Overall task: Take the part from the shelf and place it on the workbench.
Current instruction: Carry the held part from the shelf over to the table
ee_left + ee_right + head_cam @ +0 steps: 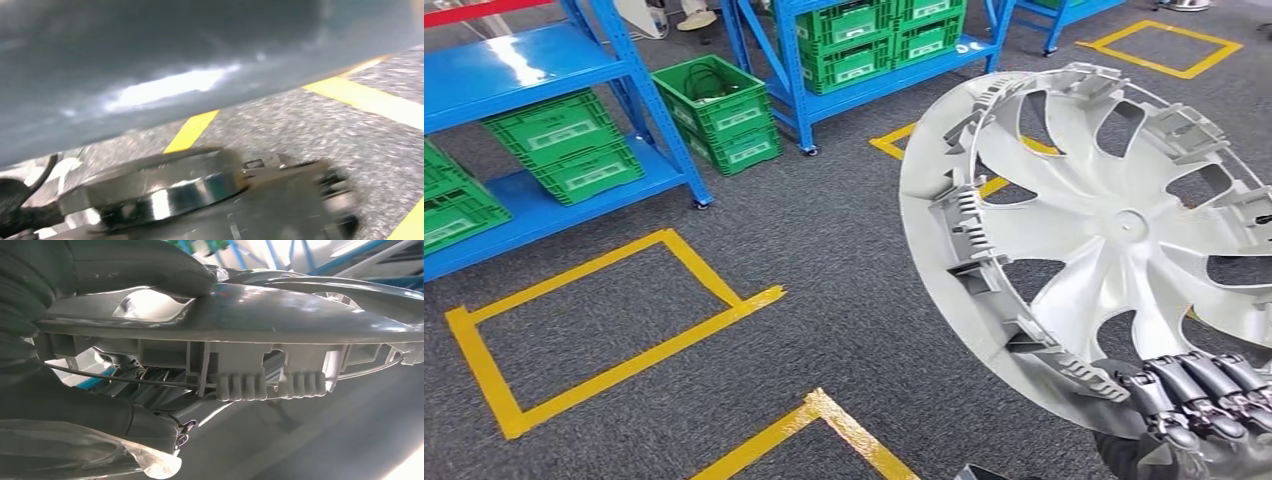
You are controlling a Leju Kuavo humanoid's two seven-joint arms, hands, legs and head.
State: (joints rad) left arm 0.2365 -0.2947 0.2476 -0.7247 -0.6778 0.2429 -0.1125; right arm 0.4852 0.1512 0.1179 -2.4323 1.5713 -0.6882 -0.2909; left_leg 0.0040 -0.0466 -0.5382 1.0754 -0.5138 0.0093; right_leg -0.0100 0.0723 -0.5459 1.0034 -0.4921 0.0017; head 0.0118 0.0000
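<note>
The part is a silver plastic wheel cover (1114,225) with curved spokes and clips round its rim. It is held up on edge at the right of the head view, above the grey floor. My right hand (1199,395) grips its lower rim, with dark fingers wrapped over the edge. In the right wrist view the thumb (135,265) presses one face of the wheel cover (280,320) and the fingers (75,410) clamp the ribbed back. A blurred grey bulk of my left hand (150,65) crosses the left wrist view, and its fingers cannot be made out.
Blue shelf racks (534,60) with green crates (564,145) stand at the back left. Another rack (864,70) holds more green crates, and two stacked green crates sit on the floor. Yellow tape rectangles (604,330) mark the grey carpet.
</note>
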